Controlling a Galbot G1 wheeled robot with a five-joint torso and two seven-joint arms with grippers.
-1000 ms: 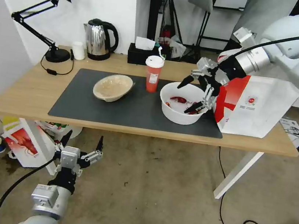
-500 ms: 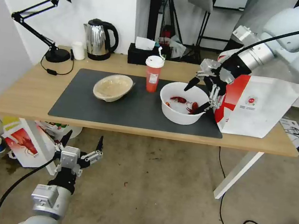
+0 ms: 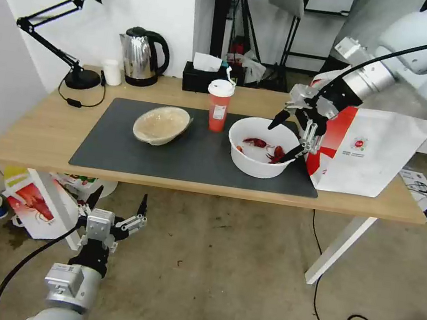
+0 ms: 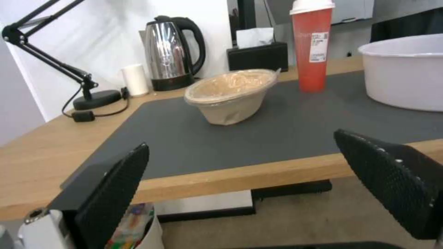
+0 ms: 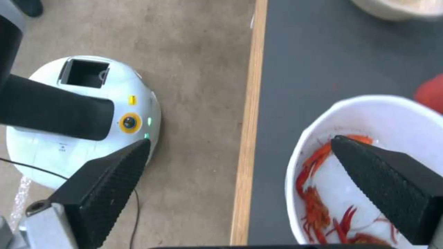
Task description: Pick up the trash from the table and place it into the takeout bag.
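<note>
Taking the white plastic bowl of crayfish shells as the landmark, the sweep starts far to its left, where a black desk lamp stands at the table's back corner, with a small white cup and a steel kettle next along the back edge. Below that end, off the table and well apart from the bowl, the left gripper hangs parked with its fingers spread and nothing in them. On the dark grey mat, the beige shallow bowl sits well left of the crayfish bowl, and the red drink cup with white lid stands just beside it at the back left, with a black tissue box behind. The right gripper hangs over the bowl's right rim, fingers released wide and holding nothing; one fingertip is over the shells inside, the other outside the wall. The step in hand looks like the approach to the first pick, with all three pieces of trash on the mat. The next move probably calls for lowering so the rim sits between the fingers, then closing firmly enough to keep the bowl level. Just right of the bowl, almost touching, the takeout bag stands; its near wall crowds the gripper, and the cup limits any swing leftward.
</note>
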